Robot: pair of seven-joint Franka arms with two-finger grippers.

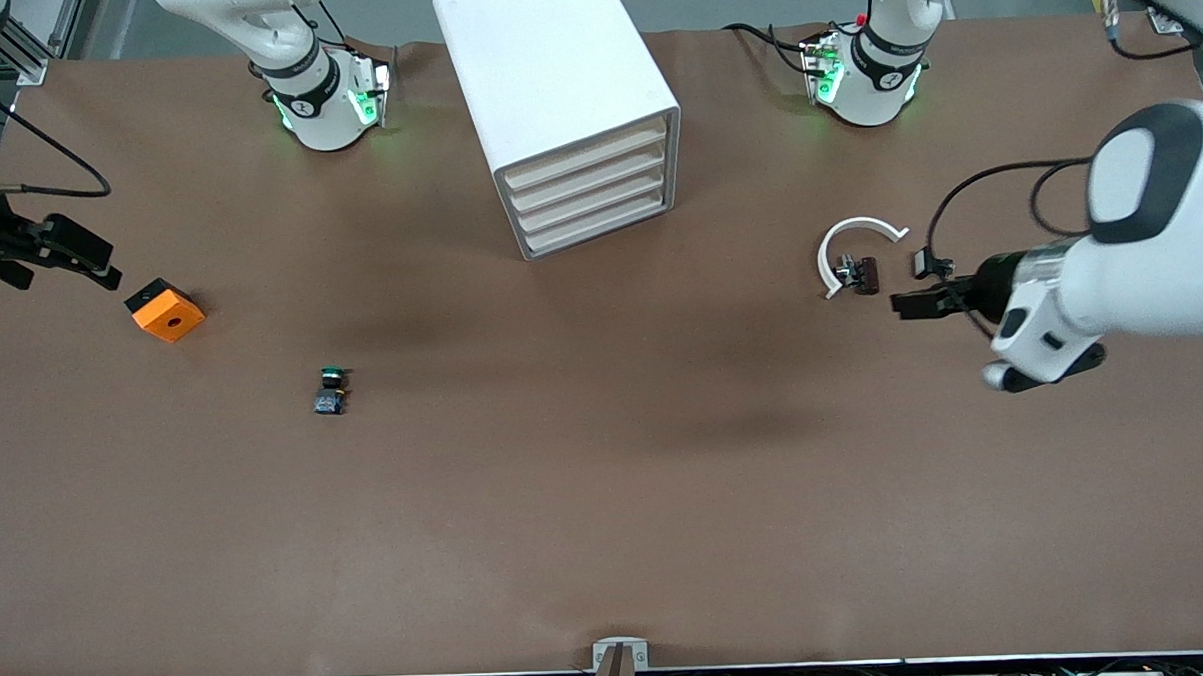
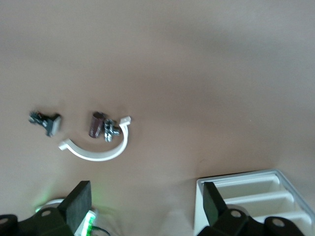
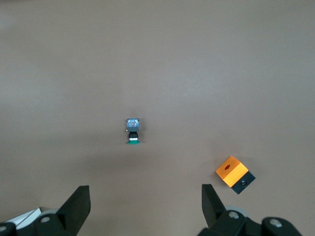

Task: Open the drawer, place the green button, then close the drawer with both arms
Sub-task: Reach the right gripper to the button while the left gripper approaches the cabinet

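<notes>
The left gripper point(image 1: 905, 303) hangs open and empty over the table, just beside a white clip point(image 1: 851, 246). The right gripper point(image 1: 109, 273) is open too, in the air beside an orange block point(image 1: 165, 310). The button point(image 1: 330, 389) lies on the table well apart from both, drawers point(image 1: 588, 190) all closed.

The button point(image 1: 331, 389), a tiny green-capped switch on a dark blocky body, lies on its side on the bare tabletop point(image 1: 607, 498). The white drawer unit point(image 1: 564, 109) stands with all four drawers shut.
</notes>
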